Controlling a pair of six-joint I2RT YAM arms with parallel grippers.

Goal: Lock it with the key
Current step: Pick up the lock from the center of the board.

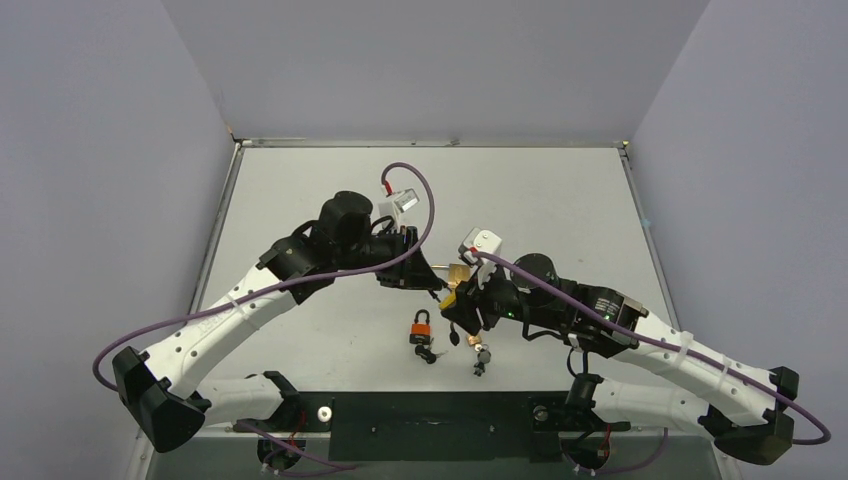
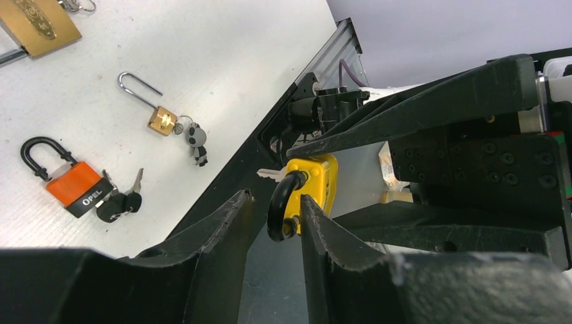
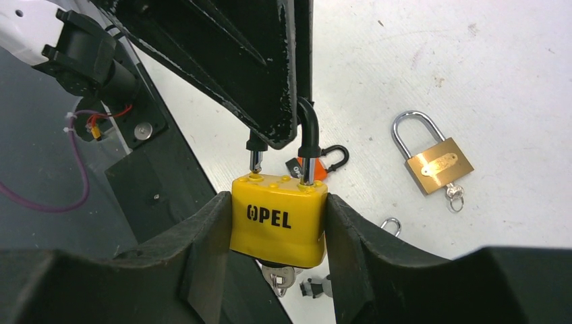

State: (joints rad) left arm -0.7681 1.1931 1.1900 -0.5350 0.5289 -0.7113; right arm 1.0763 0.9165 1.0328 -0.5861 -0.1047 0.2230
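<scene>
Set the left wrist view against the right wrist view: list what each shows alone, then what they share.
Left wrist only: the OPEL label on the orange padlock, the dark-headed keys hanging from it, and the small brass padlock in full. Right wrist only: the OPEL lettering on the yellow padlock, and the large brass padlock whole, shackle included. Both: the yellow padlock clamped in the right gripper, with the left gripper at its black shackle.
</scene>
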